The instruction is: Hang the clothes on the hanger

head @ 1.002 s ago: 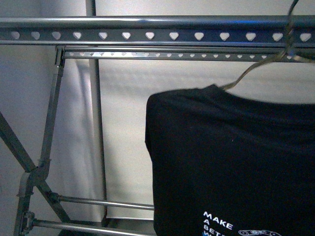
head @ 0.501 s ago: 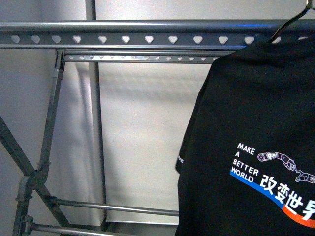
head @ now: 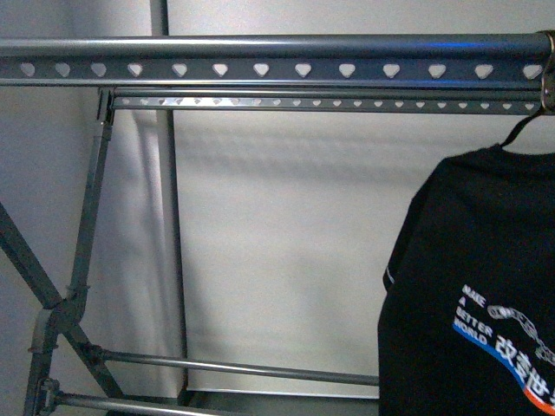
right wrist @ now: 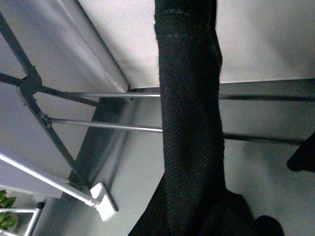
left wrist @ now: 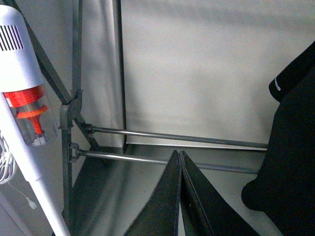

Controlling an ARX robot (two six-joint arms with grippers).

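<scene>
one black t-shirt [head: 473, 295] hangs from one grey rack [head: 260, 65].

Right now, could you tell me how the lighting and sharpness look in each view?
Front view: dim and soft, a blue glint on the rack, the T-shirt print slightly blurred. Left wrist view: the closed jaws are dark, the wall evenly lit. Right wrist view: black fabric close up, its weave visible.
</scene>
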